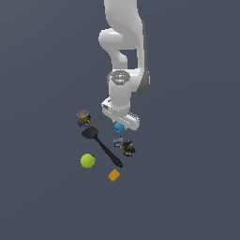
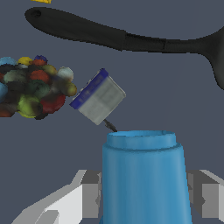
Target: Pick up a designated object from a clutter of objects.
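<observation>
The blue cup [image 1: 118, 126] sits just under my hand, in the middle of the clutter. In the wrist view the blue cup [image 2: 144, 175] fills the space between my fingers [image 2: 92, 194], with its lighter rim pointing away from the camera. My gripper [image 2: 145, 192] has one finger against each side of the cup. In the exterior view the gripper [image 1: 120, 124] is mostly hidden by the white hand above it. I cannot tell whether the cup is off the ground.
A black spatula [image 1: 101, 146] [image 2: 122, 37] lies beyond the cup. A dark speckled lump [image 1: 128, 148] [image 2: 30, 89] and a small white-and-blue box [image 1: 118, 140] [image 2: 99, 97] are close by. A multicoloured can [image 1: 84, 118], tennis ball [image 1: 87, 161] and orange block [image 1: 114, 175] lie around.
</observation>
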Robot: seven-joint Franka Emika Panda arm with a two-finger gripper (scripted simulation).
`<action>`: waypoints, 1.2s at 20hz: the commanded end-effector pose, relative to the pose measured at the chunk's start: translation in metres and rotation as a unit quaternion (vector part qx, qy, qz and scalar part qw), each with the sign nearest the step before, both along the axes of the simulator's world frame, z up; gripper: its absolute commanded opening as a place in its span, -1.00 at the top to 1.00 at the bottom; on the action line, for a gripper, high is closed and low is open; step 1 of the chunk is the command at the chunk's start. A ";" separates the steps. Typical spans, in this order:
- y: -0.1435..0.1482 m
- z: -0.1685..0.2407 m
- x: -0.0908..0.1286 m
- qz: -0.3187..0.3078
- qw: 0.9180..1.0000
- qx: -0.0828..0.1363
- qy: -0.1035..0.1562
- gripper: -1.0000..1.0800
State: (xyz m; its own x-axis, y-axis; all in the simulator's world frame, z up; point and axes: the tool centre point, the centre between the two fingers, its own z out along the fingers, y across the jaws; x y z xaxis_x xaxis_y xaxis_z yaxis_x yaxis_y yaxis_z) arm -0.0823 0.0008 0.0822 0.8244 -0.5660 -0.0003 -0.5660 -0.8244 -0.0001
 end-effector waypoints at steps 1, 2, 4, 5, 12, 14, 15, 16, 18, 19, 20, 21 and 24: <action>-0.006 0.018 0.002 0.000 1.000 0.000 -0.001 1.00; -0.008 0.025 0.003 0.000 1.000 0.000 -0.001 1.00; -0.014 0.042 0.005 0.000 1.000 0.000 -0.001 1.00; -0.017 0.051 0.005 0.000 1.000 0.000 -0.001 1.00; -0.037 0.115 0.012 0.000 1.000 0.001 -0.001 1.00; -0.043 0.133 0.014 0.000 1.000 0.001 -0.001 1.00; -0.046 0.142 0.015 0.000 1.000 0.001 -0.001 1.00; -0.049 0.151 0.016 -0.001 1.000 0.001 0.000 1.00; -0.055 0.170 0.018 -0.001 1.000 0.001 0.000 1.00; -0.058 0.179 0.019 -0.001 1.000 0.001 0.000 1.00; -0.061 0.188 0.020 -0.001 1.000 0.001 0.000 1.00; -0.064 0.198 0.022 -0.001 1.000 0.001 0.000 1.00; -0.074 0.226 0.025 -0.001 1.000 0.001 0.000 1.00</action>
State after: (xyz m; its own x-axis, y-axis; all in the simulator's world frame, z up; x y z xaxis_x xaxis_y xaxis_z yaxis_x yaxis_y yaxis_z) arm -0.0585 -0.0680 0.2933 0.8236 -0.5672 -0.0007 -0.5672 -0.8236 -0.0017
